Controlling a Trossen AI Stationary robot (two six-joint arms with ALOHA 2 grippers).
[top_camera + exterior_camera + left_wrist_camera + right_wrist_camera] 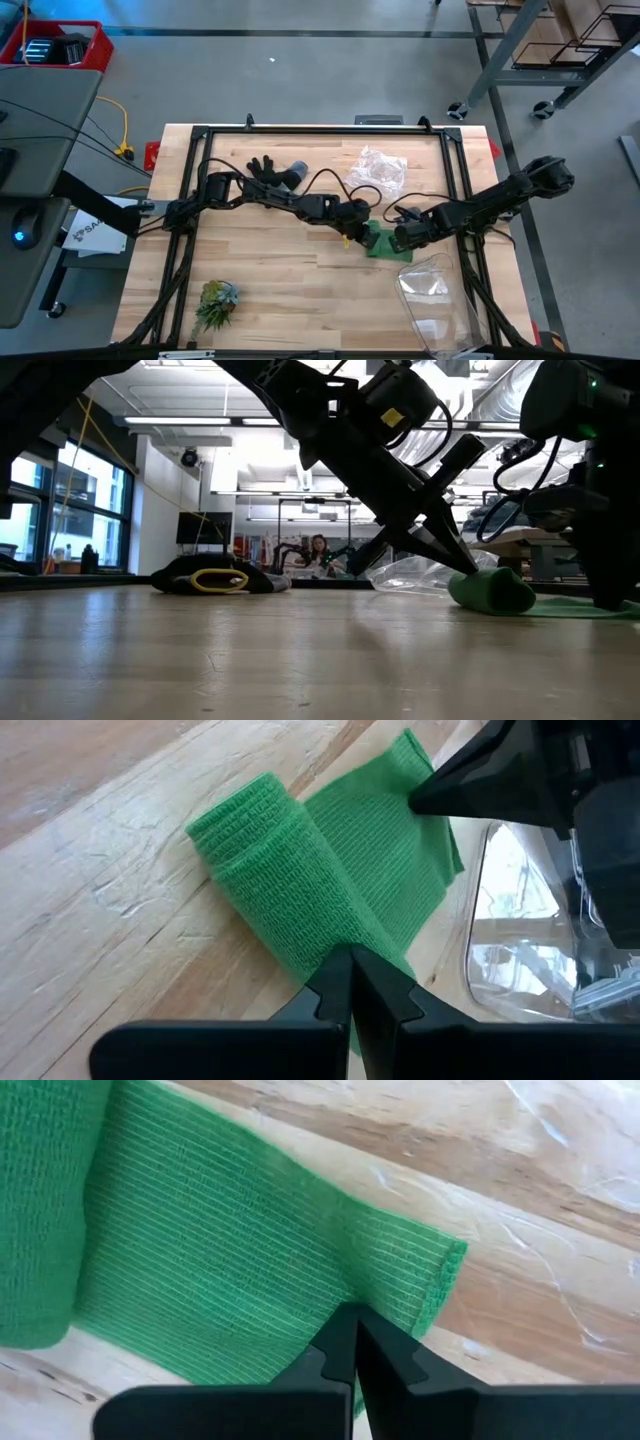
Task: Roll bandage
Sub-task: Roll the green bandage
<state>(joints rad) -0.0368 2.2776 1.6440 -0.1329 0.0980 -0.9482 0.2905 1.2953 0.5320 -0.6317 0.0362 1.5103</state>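
The green bandage [381, 241] lies on the wooden table, right of the middle. It is partly rolled: a thick roll [268, 870] and a flat tail [250, 1250] spread on the wood. My left gripper [350, 958] is shut, and its tips are at the roll. In the low view it slants down to the roll [490, 592]. My right gripper [352, 1318] is shut and points down on the tail near its free end. Its dark fingers [450, 792] also show in the left wrist view. My left gripper touches the roll's side [335, 935] with its shut fingertips, slanting down from the table's left. The roll lies on the table. My right gripper presses its shut fingertips from above on the flat tail, close to its free end edge [400, 1305]. The tail lies flat on the wood.
A clear plastic container [435, 295] lies just near-right of the bandage. A crumpled clear bag [377, 170] and a black glove [272, 170] lie toward the far edge. A green plant tuft [215, 303] sits near left. A black frame [300, 131] borders the table.
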